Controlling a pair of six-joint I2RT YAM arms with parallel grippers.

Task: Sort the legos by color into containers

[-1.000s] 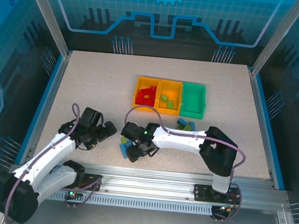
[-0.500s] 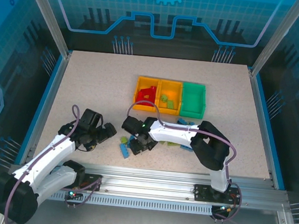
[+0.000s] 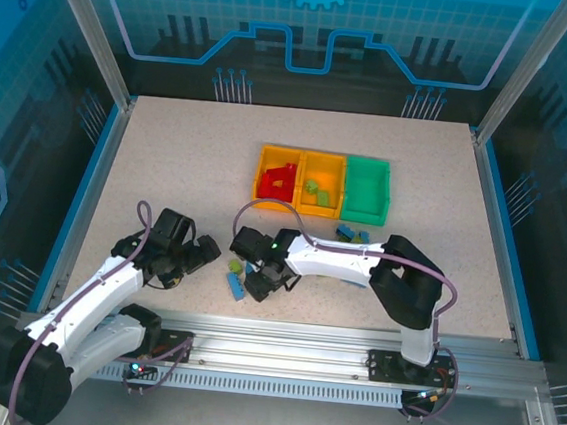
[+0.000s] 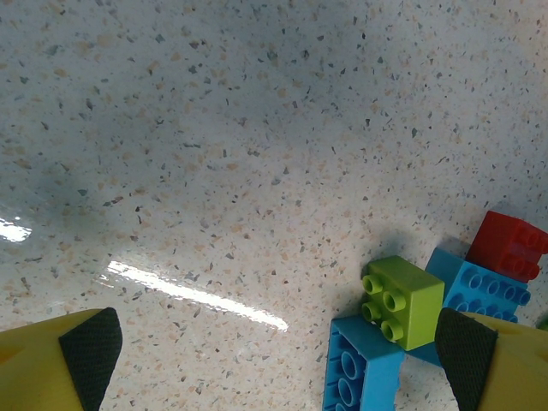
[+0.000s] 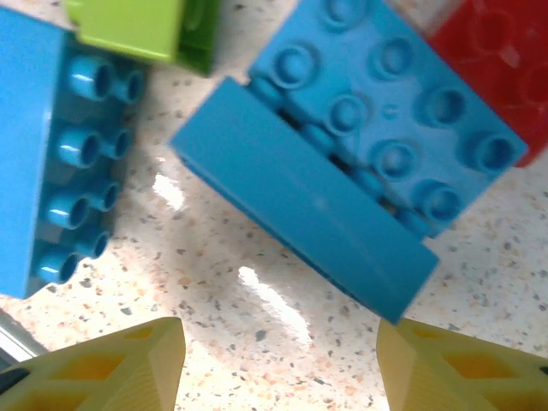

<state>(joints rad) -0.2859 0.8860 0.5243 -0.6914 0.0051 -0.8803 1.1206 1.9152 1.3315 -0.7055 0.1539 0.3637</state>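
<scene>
Near the table's front sit loose legos: a blue brick and a lime one, between my two grippers. My left gripper is open just left of them; its wrist view has a lime brick, blue bricks and a red brick by its right finger. My right gripper hangs open and low over two blue bricks, with another blue brick, a lime one and a red one around them. Nothing is held.
Two joined orange bins hold red and lime bricks; the green bin stands to their right. More blue and lime bricks lie just in front of the bins. The right arm stretches across the front of the table.
The right gripper moved away from the front edge toward the bricks, then slipped back a little. Its elbow swung left and partly returned. The left arm barely moved.
</scene>
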